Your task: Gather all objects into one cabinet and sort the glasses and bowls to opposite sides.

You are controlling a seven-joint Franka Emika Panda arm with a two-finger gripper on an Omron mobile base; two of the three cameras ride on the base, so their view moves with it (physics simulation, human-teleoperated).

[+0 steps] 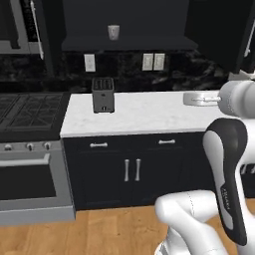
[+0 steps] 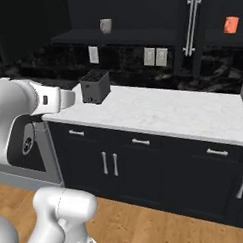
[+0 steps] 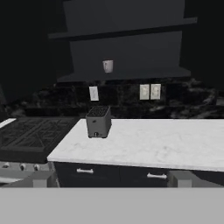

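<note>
Black toaster on marble counter, below cream cup w/ cabinet open

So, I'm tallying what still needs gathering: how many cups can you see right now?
2. A pale cup stands on the open upper shelf above the toaster; an orange-red cup sits in the cabinet further right. Others may be hidden.

The white marble counter carried a black toaster, upright near its left end, by the stove. Above, the open cabinet's dark shelf held a pale cup — upright, mid-shelf.
</note>
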